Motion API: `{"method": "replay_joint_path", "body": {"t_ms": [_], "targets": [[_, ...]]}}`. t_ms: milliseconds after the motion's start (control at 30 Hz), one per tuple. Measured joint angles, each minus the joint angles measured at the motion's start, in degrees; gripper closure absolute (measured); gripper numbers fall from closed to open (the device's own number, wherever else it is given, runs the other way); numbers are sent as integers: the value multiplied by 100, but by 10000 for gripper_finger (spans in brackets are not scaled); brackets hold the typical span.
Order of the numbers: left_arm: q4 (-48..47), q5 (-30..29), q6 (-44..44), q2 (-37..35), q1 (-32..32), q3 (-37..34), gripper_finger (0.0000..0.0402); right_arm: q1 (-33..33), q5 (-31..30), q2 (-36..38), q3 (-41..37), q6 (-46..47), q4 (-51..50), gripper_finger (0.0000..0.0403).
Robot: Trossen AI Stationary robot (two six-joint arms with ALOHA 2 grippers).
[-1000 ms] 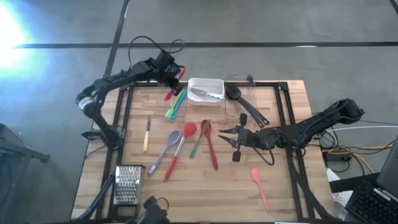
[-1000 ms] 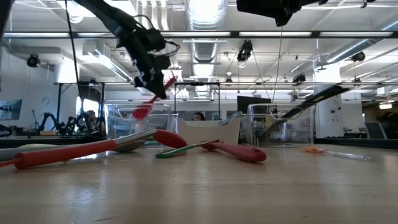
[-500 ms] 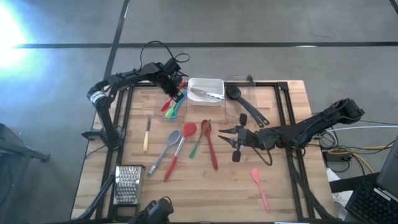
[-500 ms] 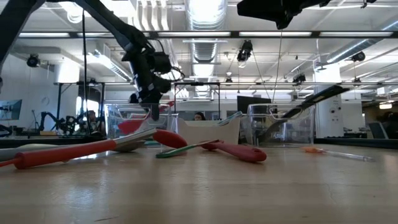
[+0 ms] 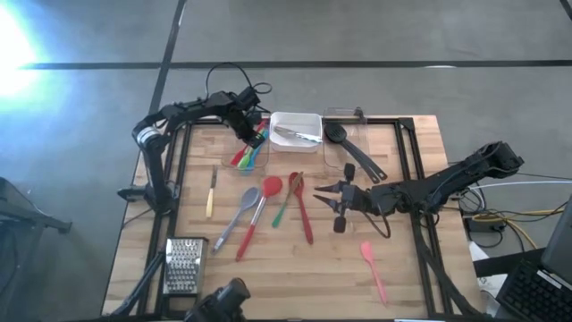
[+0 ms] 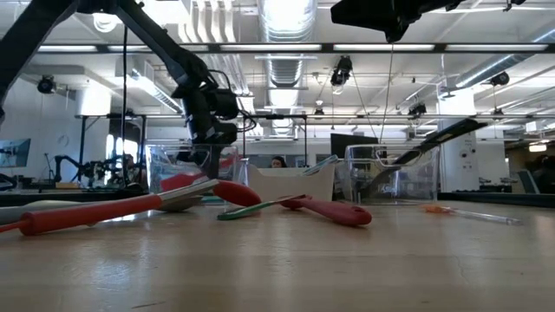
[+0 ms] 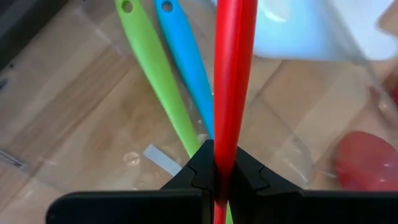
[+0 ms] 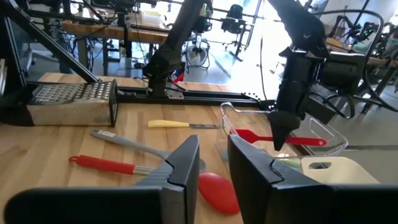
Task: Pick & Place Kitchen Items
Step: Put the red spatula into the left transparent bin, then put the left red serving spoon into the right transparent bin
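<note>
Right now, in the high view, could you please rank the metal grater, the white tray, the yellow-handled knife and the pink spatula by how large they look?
1. White tray and metal grater: they cover about the same area, too close to rank.
2. Pink spatula: slim, but clearly longer than the knife.
3. Yellow-handled knife: smallest.

Wood, plastic, metal — mixed finishes.
Counter (image 5: 268, 268): pale wood planks, matt, grain showing. Grater (image 5: 185, 266): perforated metal, dull sheen. Red utensil (image 7: 233, 74) in the left claw (image 7: 217, 177): smooth glossy plastic; green handle (image 7: 158, 84) and blue handle (image 7: 186, 68) likewise. Clear bin (image 6: 395, 178): transparent glossy plastic. White tray (image 5: 296, 131): smooth, matt. Claw fingers: matt black.
</note>
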State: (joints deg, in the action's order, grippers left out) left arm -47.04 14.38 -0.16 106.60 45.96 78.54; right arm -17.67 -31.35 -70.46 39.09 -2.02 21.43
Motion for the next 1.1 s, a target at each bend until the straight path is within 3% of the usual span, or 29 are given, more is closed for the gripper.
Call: {"method": "replay_joint_path", "body": {"t_ms": [333,767,1100], "targets": [[70,-3,90,169,86,17,377,26,-2,0,0,-11,2,331],[185,-20,335,176,86,28,333,26,-2,0,0,-11,-15,327],[-542,-355,369,158,86,500,294,26,-2,0,0,11,-20,316]]}}
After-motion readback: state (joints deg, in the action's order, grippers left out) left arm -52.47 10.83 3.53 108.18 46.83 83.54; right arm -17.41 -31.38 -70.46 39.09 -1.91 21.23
